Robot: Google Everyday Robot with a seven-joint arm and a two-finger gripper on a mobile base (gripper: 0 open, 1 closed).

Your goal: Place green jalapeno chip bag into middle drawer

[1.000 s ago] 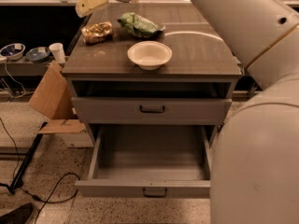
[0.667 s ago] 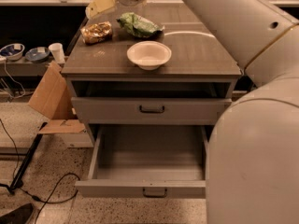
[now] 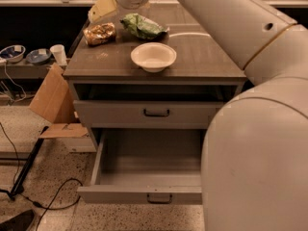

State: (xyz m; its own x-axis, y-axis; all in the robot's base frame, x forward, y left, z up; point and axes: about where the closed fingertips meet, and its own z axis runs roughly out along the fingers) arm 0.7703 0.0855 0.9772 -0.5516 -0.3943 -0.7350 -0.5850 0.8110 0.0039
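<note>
The green jalapeno chip bag [image 3: 142, 27] lies crumpled at the back of the cabinet top, just behind the white bowl [image 3: 153, 57]. The middle drawer [image 3: 144, 195] is pulled out below, showing its plain grey tray and a small dark handle on its front. My gripper [image 3: 103, 7] hangs at the top of the view, above the back left of the cabinet top. It is over the brown-gold bag [image 3: 99, 33] and just left of the green bag, touching neither. My arm fills the right side of the view.
The closed grey drawer front [image 3: 156, 113] sits above the open drawer. A cardboard box [image 3: 50, 97], a paper cup [image 3: 59, 54] and bowls on a low shelf [image 3: 14, 69] stand to the left. Cables and a dark stand leg [image 3: 26, 165] lie on the floor.
My gripper has moved right and a little down, toward the green bag. The objects and drawer have not moved.
</note>
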